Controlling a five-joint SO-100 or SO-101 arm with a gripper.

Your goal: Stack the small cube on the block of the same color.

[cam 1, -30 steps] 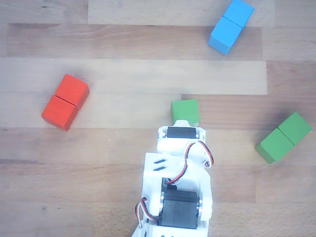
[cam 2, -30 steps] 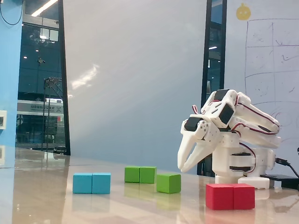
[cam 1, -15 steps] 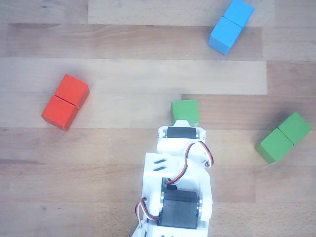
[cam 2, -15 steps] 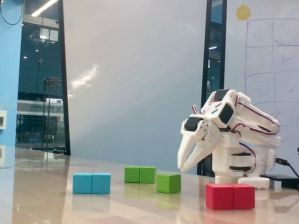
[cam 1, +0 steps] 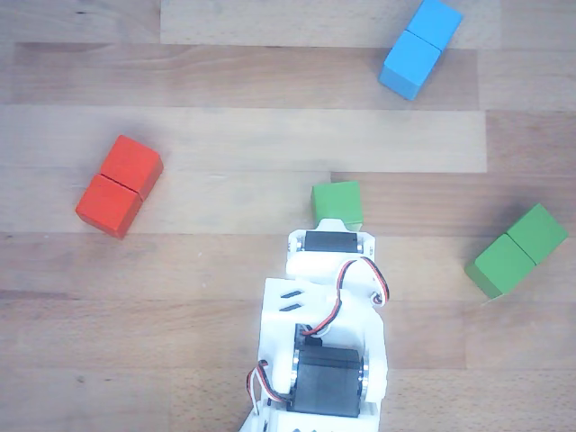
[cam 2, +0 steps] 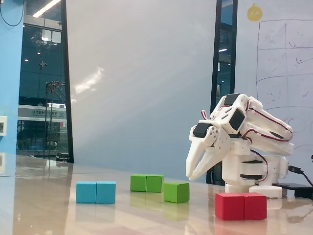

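Note:
The small cube point(cam 1: 337, 201) is plain green and rests on the wooden table just beyond my white wrist point(cam 1: 331, 243), which covers its near edge in the other view. In the fixed view the small cube point(cam 2: 176, 192) sits left of and below my gripper point(cam 2: 190, 176). The gripper hangs above the table, pointing down, its fingertips together and holding nothing. The green block point(cam 1: 517, 250), two cubes long, lies at the right in the other view. In the fixed view the block point(cam 2: 146, 183) lies behind the cube. My fingertips are hidden under the wrist in the other view.
A red oblong block point(cam 1: 119, 185) lies at the left and a blue oblong block point(cam 1: 420, 47) at the top right of the other view. In the fixed view the red block point(cam 2: 241, 205) sits in front of the arm's base point(cam 2: 252, 171), and the blue block point(cam 2: 96, 192) sits left.

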